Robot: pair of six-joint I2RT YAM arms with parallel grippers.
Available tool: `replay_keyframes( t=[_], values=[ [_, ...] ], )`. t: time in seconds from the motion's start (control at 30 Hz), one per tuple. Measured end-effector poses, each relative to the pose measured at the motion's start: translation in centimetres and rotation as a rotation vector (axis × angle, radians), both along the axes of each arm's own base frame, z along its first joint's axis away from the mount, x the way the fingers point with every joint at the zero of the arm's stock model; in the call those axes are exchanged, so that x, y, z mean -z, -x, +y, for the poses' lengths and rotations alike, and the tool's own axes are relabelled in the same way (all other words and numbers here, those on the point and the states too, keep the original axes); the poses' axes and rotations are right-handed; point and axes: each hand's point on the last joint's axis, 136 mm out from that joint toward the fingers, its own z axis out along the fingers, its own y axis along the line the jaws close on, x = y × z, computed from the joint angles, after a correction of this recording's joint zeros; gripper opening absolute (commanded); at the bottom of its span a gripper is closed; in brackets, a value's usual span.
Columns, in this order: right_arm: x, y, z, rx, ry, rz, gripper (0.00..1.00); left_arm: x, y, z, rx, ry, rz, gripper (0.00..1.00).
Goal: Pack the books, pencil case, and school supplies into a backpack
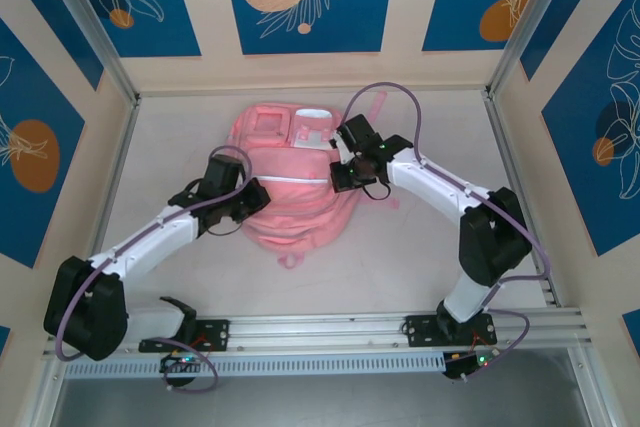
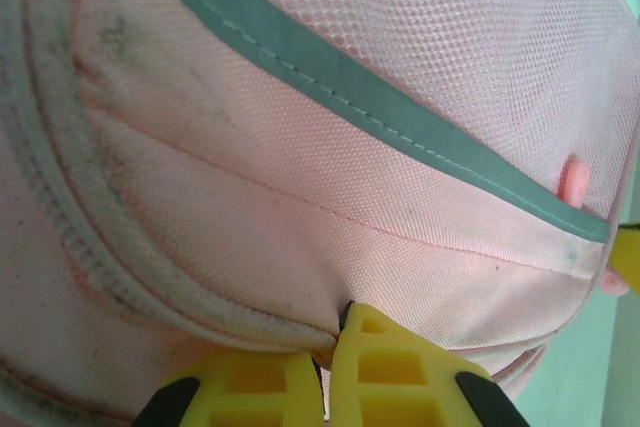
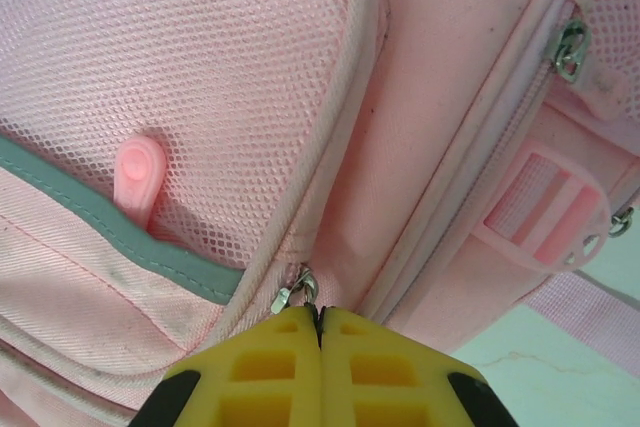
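Closest to me, at six o'clock, a metal rail [image 1: 330, 332] runs along the near edge of the counter [image 1: 420, 247] and carries the bases of both robot arms. Past it, near the middle of the counter and slightly toward twelve o'clock, the pink backpack [image 1: 295, 212] lies flat with its front pockets facing up. Its white patches [image 1: 315, 117] are at the twelve o'clock end.

The left gripper [image 1: 255, 197] meets the bag at its nine o'clock edge. In the left wrist view, the yellow jaws of the left gripper [image 2: 335, 332] are drawn almost together. A ridge of pale piping on the backpack [image 2: 300, 147] runs in between them, so they appear to pinch the fabric. A grey-green trim band [image 2: 400, 117] crosses the mesh pocket above them.

The right gripper [image 1: 340, 172] reaches in from the bag's three o'clock side. In the right wrist view, the jaws of the right gripper [image 3: 320, 319] are pressed tight together. A metal zip pull [image 3: 293, 294] sits right at their tips, and its lower part is hidden between them. On the backpack [image 3: 200, 47], a pink rubber tab [image 3: 138, 175] rests on the mesh at ten o'clock from the jaws. A pink strap buckle [image 3: 545, 217] lies at two o'clock.
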Motion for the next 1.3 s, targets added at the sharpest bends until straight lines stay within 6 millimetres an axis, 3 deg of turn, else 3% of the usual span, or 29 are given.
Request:
replay_keyframes(
  t=[0.1, 0.13, 0.3, 0.37, 0.47, 0.53, 0.6, 0.77, 0.83, 0.93, 1.1, 1.2, 1.3],
  values=[
    [0.0, 0.1, 0.0, -0.023, 0.014, 0.006, 0.03, -0.1, 0.0, 0.0, 0.028, -0.024, -0.003, 0.1],
    [-0.1, 0.1, 0.0, -0.026, 0.016, 0.005, 0.07, -0.2, 0.0, 0.0, 0.038, -0.03, -0.006, 0.16],
    [-0.9, -0.2, -1.2, 0.014, 0.025, -0.005, 0.52, -0.8, 0.4, 0.2, 0.087, -0.081, 0.007, 0.48],
    [-2.5, -0.5, -2.3, 0.058, 0.01, -0.042, 0.68, -1.3, 0.5, 0.6, 0.096, -0.113, 0.012, 0.61],
    [-5.7, -0.2, -4.0, 0.11, -0.01, -0.134, 0.82, -2.8, 0.1, 1.6, 0.082, -0.16, -0.009, 0.79],
    [-8.5, 0.4, -5.8, 0.171, -0.016, -0.23, 0.93, -4.5, -0.6, 3.1, 0.049, -0.212, -0.057, 0.92],
    [-10.6, 0.7, -7.7, 0.227, -0.012, -0.323, 0.99, -6.3, -1.2, 5.0, -0.006, -0.263, -0.106, 0.98],
    [-13.0, 1.1, -14.9, 0.456, 0.059, -0.505, 0.99, -9.0, -2.4, 11.6, -0.204, -0.42, -0.209, 1.0],
    [-12.9, 1.1, -17.8, 0.552, 0.099, -0.555, 0.99, -8.9, -2.5, 14.2, -0.288, -0.476, -0.227, 1.0],
    [-11.8, 1.5, -21.9, 0.689, 0.169, -0.611, 0.99, -7.1, -1.9, 17.7, -0.395, -0.575, -0.233, 1.0],
    [-7.6, 2.3, -27.9, 0.874, 0.247, -0.605, 0.99, -3.1, -0.8, 21.1, -0.454, -0.728, -0.21, 1.0],
    [-4.8, 2.8, -30.4, 0.95, 0.262, -0.587, 0.99, -1.8, -0.6, 22.8, -0.486, -0.793, -0.222, 1.0],
    [-2.1, 3.1, -31.0, 0.959, 0.257, -0.564, 0.99, -0.6, -0.9, 23.7, -0.49, -0.842, -0.258, 1.0]
  ],
)
